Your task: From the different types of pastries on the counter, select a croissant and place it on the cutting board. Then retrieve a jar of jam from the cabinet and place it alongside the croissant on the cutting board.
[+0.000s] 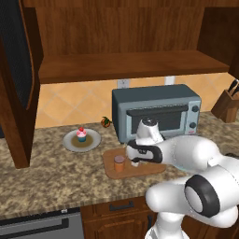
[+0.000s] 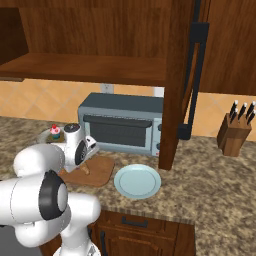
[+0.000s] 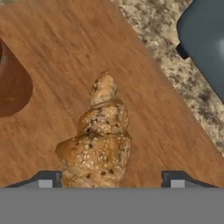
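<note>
no readable text, labels, brands, numbers or signs appear on anything in these views.

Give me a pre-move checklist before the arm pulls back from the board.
1. Croissant lying on the cutting board: ok.
2. Jar of jam upright on the same board: ok.
3. Jar apart from the croissant: ok, board shows between them in the hand view.
4. Pincer open, tips set wide: ok.
5. Tips free of the croissant: cannot tell, it lies right beside the left tip.
6. Toaster oven close behind the hand: ok, no contact seen.
</note>
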